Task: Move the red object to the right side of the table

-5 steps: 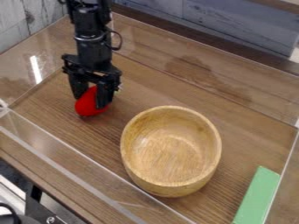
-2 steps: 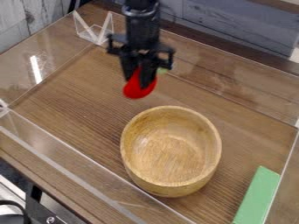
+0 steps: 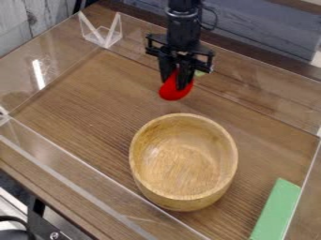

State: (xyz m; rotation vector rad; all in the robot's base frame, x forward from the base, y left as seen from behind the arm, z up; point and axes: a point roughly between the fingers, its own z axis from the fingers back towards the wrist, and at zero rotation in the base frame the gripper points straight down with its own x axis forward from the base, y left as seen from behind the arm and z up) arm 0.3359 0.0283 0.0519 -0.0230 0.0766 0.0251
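The red object [image 3: 175, 88], a small rounded red toy, hangs just above the table [image 3: 75, 103] behind the wooden bowl. My gripper [image 3: 179, 82] points straight down from the black arm and is shut on the red object, its black fingers [image 3: 167, 69] clamping the upper part. The toy's leafy top shows just behind the fingers, to their right. Gripper and toy sit near the middle of the back half of the tabletop.
A round light wooden bowl [image 3: 183, 160] stands at the front centre. A flat green block [image 3: 279, 214] lies at the front right corner. Low clear acrylic walls [image 3: 38, 155] edge the table, and a small clear stand [image 3: 99, 29] sits at the back left.
The gripper closed on the red object at the left, lifted it slightly and carried it rightward and toward the back of the table.
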